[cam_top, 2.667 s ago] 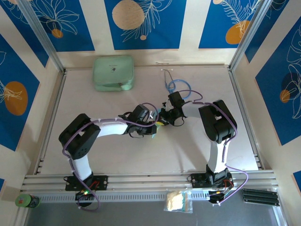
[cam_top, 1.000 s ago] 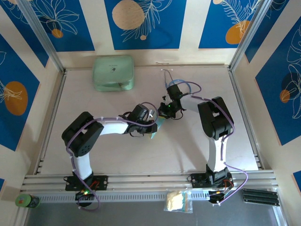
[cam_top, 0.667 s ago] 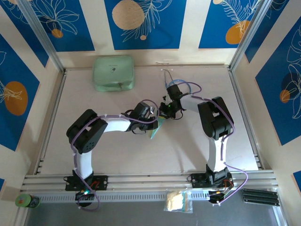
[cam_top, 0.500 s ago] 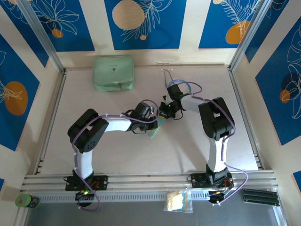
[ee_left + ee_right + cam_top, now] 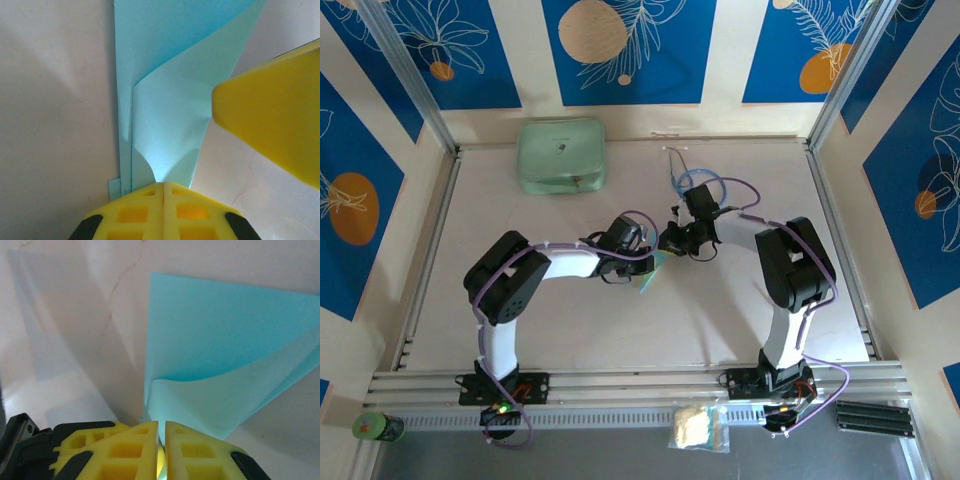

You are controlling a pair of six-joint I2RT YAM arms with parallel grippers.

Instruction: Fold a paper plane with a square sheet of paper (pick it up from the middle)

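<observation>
- At the middle of the pale table [image 5: 570, 330], a light-blue square sheet of thin paper [image 5: 652, 272], already doubled into layers, is held by the left of two robot arms.
- The left gripper [image 5: 163, 187] reaches in from 9 o'clock, its yellow fingers closed tight on the sheet's end.
- The right gripper [image 5: 161, 429] comes in from 1 o'clock and is part open beside a curled fold.
- From above, the sheet's long axis runs roughly 1 to 7 o'clock. Both grippers crowd its upper end, so the free tip at 7 o'clock looks like the part to work next.

Pale table [image 5: 570, 330] with mint-green case [image 5: 560, 155], stethoscope [image 5: 698, 172], light-blue paper [image 5: 654, 272].
</observation>
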